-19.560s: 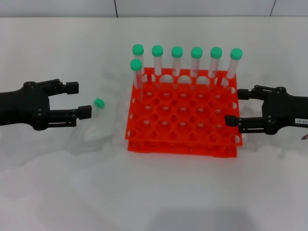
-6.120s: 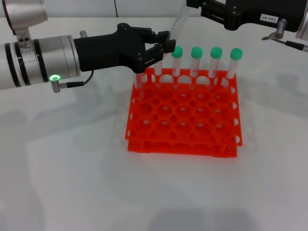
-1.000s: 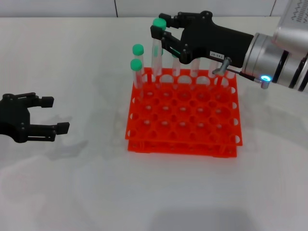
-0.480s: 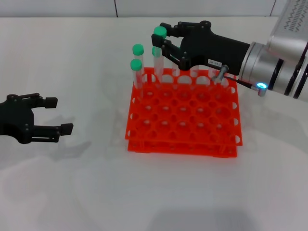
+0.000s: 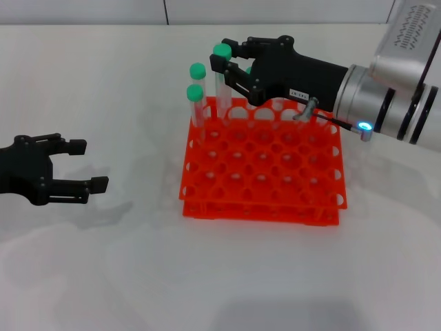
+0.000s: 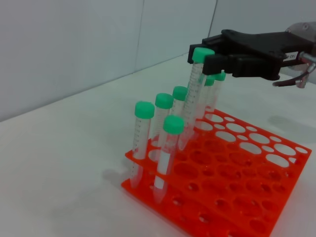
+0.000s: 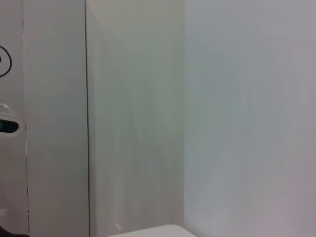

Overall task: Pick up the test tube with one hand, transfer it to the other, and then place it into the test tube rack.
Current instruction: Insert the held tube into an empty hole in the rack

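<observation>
Item: test tube (image 5: 222, 76), slim clear plastic with a round green cap; judged light, rigid and smooth-walled, so liable to slip or swing if pinched loosely, and unlikely to break in a short drop. Best hold, by judgement: just under the cap, where the cap's rim acts as a stop and the long body hangs free to enter a hole. Present hold: the right gripper (image 5: 231, 62), black with a small white label, is closed on the tube near its cap, fingers on either side; the tube hangs tilted, cap uppermost, its lower end reaching down toward the rack's back row. Position relative to gripper: the tube sits at the fingertips, body trailing toward 6 o'clock in the head view. In the left wrist view the same tube (image 6: 193, 94) leans over the back corner, lower end at or in a hole; whether seated cannot be told. Rack (image 5: 262, 165): orange-red, two tiers, at table centre; two other capped tubes (image 5: 196, 93) stand at its 10 o'clock corner, more behind the gripper. Left gripper (image 5: 79, 165): parked at 9 o'clock, well apart from the rack, fingers spread, holding nothing.
</observation>
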Controlling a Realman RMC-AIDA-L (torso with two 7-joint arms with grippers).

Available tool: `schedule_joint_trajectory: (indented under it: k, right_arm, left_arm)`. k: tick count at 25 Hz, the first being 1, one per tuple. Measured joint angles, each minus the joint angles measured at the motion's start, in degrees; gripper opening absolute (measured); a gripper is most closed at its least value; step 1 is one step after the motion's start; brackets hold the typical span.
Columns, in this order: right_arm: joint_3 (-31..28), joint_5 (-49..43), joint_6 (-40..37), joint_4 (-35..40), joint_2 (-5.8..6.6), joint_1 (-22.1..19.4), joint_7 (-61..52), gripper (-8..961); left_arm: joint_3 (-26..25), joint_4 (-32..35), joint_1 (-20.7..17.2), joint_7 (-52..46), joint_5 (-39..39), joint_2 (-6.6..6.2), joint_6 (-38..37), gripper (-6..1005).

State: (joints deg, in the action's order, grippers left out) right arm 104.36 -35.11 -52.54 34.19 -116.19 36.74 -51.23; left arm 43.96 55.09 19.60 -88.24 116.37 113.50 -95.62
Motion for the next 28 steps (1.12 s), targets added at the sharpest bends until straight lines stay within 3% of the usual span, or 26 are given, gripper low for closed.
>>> schedule_joint_trajectory:
  k: [28]
  right_arm:
    - [1.15,2.42,0.17,-2.98,0.00,0.20,0.42,265]
  left_arm:
    - [0.05,-0.34,0.33,0.00,0.09,0.01,0.09,893]
